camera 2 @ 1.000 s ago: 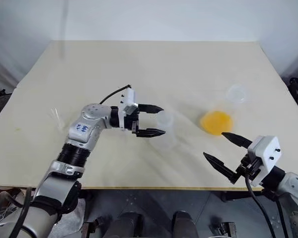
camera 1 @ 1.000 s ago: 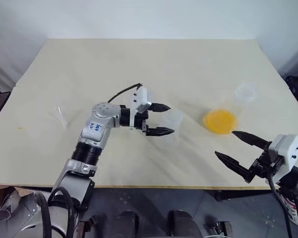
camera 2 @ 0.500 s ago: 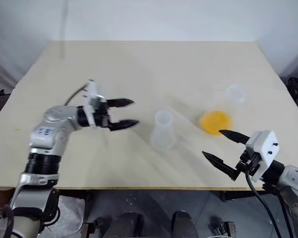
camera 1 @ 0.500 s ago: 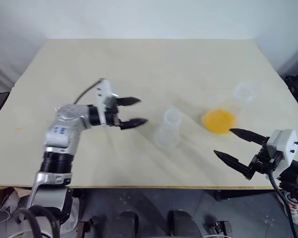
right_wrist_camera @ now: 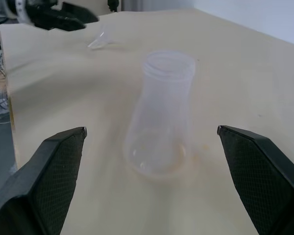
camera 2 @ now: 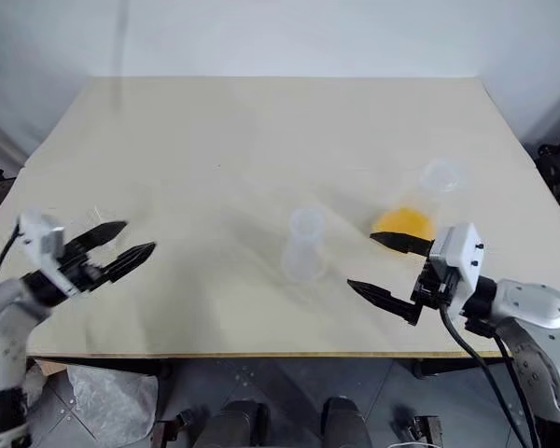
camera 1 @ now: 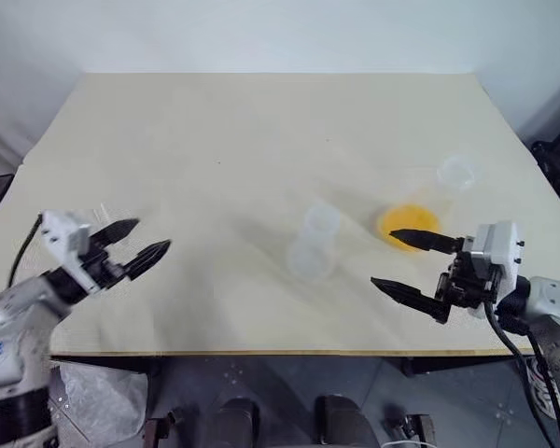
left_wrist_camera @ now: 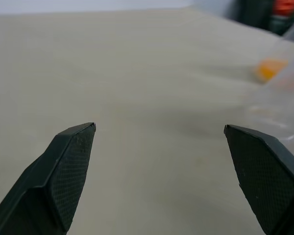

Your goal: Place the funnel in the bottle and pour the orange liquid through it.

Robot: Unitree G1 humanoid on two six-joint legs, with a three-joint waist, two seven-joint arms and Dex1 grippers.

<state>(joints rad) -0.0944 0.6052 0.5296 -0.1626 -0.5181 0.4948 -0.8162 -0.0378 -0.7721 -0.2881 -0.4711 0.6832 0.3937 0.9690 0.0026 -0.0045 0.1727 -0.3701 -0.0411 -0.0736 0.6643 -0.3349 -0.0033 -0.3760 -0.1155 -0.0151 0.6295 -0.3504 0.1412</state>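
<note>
bottle [camera 1: 315, 244] mid-table, funnel [right_wrist_camera: 99, 40] far left, orange liquid [camera 1: 412, 227] right

Orange liquid [camera 1: 412, 227], frosted bottle [camera 1: 315, 245], beige table [camera 1: 261, 131]

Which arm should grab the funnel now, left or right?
Left. The open left gripper is right beside the funnel at the table's left edge; the right gripper is open near the bottle.

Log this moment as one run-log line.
left claw: open, empty, by funnel | right claw: open, empty, facing bottle | funnel: on table | orange liquid: unpoured
</note>
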